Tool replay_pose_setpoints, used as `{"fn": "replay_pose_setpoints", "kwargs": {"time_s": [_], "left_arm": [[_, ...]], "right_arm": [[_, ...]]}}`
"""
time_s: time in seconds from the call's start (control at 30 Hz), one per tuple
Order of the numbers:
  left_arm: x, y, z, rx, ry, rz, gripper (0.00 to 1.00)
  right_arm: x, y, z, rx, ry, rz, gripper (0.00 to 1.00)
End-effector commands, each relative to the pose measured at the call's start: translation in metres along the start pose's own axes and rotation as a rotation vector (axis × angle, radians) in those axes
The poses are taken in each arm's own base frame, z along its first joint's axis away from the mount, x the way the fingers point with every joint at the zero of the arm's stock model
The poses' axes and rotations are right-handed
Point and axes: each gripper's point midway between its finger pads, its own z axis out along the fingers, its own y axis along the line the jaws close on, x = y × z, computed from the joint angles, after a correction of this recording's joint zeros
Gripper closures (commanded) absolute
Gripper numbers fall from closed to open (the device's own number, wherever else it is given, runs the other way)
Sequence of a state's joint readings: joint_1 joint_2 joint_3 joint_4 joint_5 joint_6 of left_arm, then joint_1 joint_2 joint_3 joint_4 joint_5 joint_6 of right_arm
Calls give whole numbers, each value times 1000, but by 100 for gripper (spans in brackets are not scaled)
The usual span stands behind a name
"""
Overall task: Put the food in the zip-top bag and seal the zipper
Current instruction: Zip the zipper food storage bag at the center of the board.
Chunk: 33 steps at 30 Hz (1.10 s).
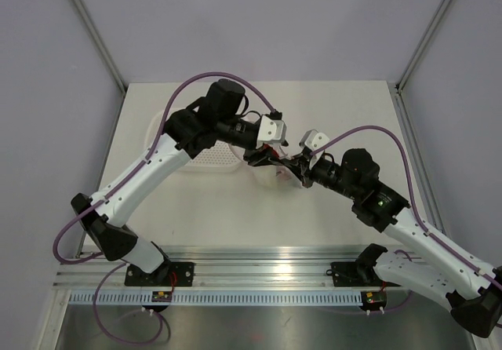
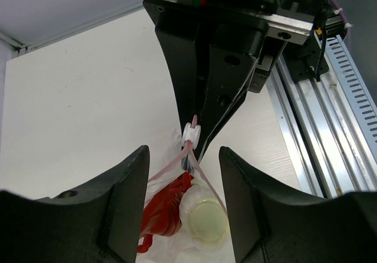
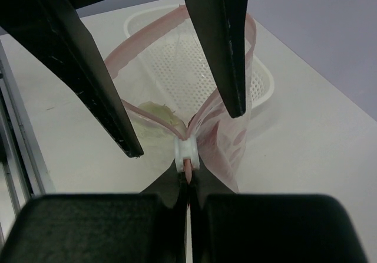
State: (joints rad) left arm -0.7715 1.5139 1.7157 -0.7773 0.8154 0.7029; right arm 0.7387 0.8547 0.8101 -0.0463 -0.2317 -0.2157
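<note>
The zip-top bag (image 1: 281, 173) hangs between my two grippers over the table's middle. My right gripper (image 3: 188, 180) is shut on the end of the pink zipper (image 3: 150, 118), just behind its white slider (image 3: 187, 151). The bag's mouth gapes open beyond the slider. My left gripper (image 2: 184, 157) is open, one finger on each side of the mouth. Inside the bag (image 2: 177, 245) I see the red lobster (image 2: 165, 210) and a pale round piece (image 2: 205, 216). The green leafy vegetable (image 3: 156, 112) shows through the plastic. The grey fish is not visible.
The white perforated basket (image 1: 216, 158) lies on the table behind and left of the bag, also in the right wrist view (image 3: 265, 86). An aluminium rail (image 1: 259, 275) runs along the near table edge. Grey walls close the sides and back.
</note>
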Motion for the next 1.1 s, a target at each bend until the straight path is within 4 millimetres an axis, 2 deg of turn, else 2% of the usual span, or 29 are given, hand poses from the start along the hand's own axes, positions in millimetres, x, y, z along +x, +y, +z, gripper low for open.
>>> {"fn": "replay_pose_setpoints", "kwargs": {"time_s": [0.0, 0.23, 0.5, 0.6, 0.83, 0.87, 0.9, 1.0, 1.07], "left_arm": [[-22, -9, -3, 67, -67, 45, 48], [-19, -13, 3, 107, -77, 11, 55], [-20, -8, 7, 106, -80, -35, 55], [-20, -7, 8, 111, -79, -48, 63], [-20, -6, 8, 103, -79, -62, 67], [-20, -7, 9, 106, -80, -68, 70], [-19, -7, 9, 106, -78, -72, 79], [-18, -6, 11, 108, -75, -88, 96], [-17, -5, 11, 105, -71, -95, 100]], "right_arm": [[-46, -3, -6, -6, -127, -40, 100], [-45, -4, -5, -2, -120, -36, 100], [-44, -4, -4, 0, -117, -35, 100], [-42, -4, -4, -2, -114, -35, 100], [-42, -7, -4, 12, -113, -40, 100], [-42, -6, -4, 12, -112, -40, 100], [-42, -7, -4, 13, -112, -40, 100], [-43, -8, -6, 25, -116, -41, 100], [-46, -10, -7, 32, -122, -42, 100]]}}
